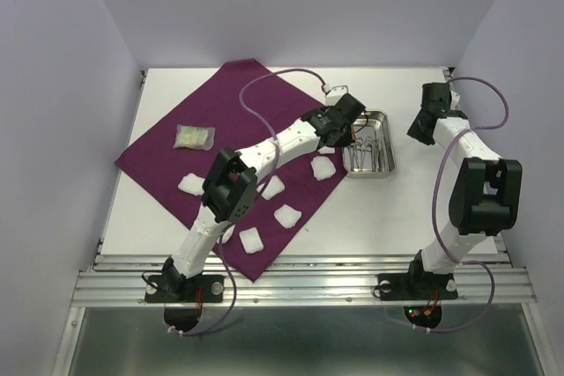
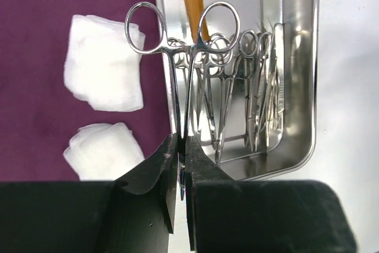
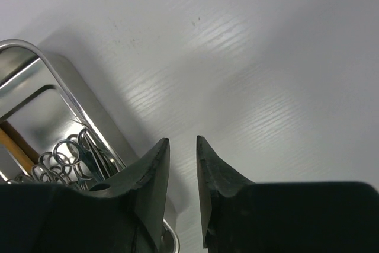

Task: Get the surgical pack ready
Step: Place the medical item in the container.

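White counter (image 1: 397,209), pale walls on three sides. Purple cloth (image 1: 238,103) lies flat and diagonal over the left half, one corner toward the far edge, with gauze pads (image 1: 286,216) and a small packet (image 1: 194,136) on it. Steel tray (image 2: 302,87) sits right of centre, against the cloth's right corner. Left end effector (image 2: 182,164) is clamped on a pair of forceps (image 2: 177,117) at the tip end only, its rings sticking out over the tray's left rim. Right end effector (image 3: 181,141) hangs over bare counter just right of the tray, jaws slightly apart, nothing in them. Risks: the pinch is narrow and far from the heavy ring end, so the forceps could pivot or slip mid-carry. The rings sit close above the other instruments (image 2: 237,87) and could hook one. A low pass could drag a gauze pad or ruck the cloth.
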Robot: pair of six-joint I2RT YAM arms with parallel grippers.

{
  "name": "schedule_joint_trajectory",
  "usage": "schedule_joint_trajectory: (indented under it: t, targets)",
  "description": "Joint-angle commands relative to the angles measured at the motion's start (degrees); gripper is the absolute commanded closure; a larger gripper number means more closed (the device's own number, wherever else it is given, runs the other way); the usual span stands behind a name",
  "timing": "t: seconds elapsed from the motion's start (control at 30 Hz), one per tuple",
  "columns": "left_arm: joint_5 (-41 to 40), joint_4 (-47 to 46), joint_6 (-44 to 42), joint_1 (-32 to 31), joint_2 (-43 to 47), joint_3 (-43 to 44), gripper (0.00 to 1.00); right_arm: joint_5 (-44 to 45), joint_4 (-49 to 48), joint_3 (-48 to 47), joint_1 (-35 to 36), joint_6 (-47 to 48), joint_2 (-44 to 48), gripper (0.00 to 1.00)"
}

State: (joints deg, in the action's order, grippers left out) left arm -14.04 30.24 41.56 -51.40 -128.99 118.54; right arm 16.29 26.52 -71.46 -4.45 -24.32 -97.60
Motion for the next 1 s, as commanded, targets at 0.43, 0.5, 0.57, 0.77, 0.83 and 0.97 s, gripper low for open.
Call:
schedule_joint_trajectory:
  t: [0.43,0.5,0.57,0.77,0.83,0.97]
  targets:
    - [7.89,-6.33,5.36,-0.02,-8.91,8.99,1.00,4.45,-3.32,2.29,-0.21,-1.00,7.69,0.69]
    - [8.33,-7.12,5.64,0.24,-9.17,8.02,1.00,4.54,-3.32,2.29,-0.21,-0.82,8.39,0.69]
    - [8.85,-6.77,5.55,0.42,-9.53,8.37,0.98,4.71,-3.41,2.29,-0.21,-0.65,8.57,0.69]
    - [10.88,-8.61,4.49,0.68,-7.07,4.43,0.61,3.66,-3.41,0.97,-0.21,-0.65,8.04,0.69]
    - [12.02,-10.02,4.23,0.68,-5.31,2.84,0.59,3.13,-3.58,0.80,-0.21,-1.00,8.48,0.68]
    - [13.69,-9.41,3.97,0.60,-3.56,1.70,0.58,2.17,-3.85,1.06,-0.21,-1.17,9.45,0.68]
